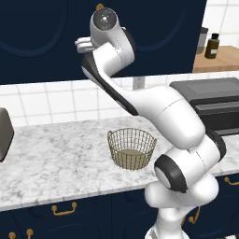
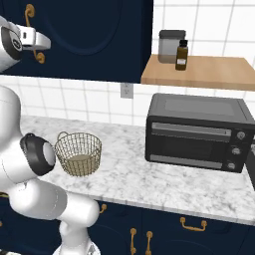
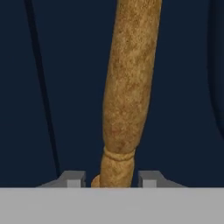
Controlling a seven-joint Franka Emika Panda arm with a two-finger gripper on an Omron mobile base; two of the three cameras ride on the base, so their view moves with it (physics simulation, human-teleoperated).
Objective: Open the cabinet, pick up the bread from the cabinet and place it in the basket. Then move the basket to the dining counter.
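The navy cabinet [image 1: 37,28] [image 2: 89,25] is closed, and its arched door [image 3: 65,87] spans the hand view. The long gold bar handle [image 3: 129,78] runs up between my two finger tips. My gripper [image 3: 111,178] is open around the handle's lower end, with a small gap on each side. In the base views the gripper [image 1: 81,45] [image 2: 44,42] is raised against the door, by the handle [image 2: 31,12]. The gold wire basket [image 1: 132,148] [image 2: 78,153] stands empty on the marble worktop below. The bread is hidden, and the dining counter is out of view.
A black toaster oven [image 2: 196,132] [image 1: 210,100] sits on the worktop [image 1: 56,149] right of the basket. Above it a wooden shelf [image 2: 209,72] carries a jar and a brown bottle [image 2: 182,55]. A grey appliance [image 1: 3,133] is at the far left. Gold-handled navy drawers run below.
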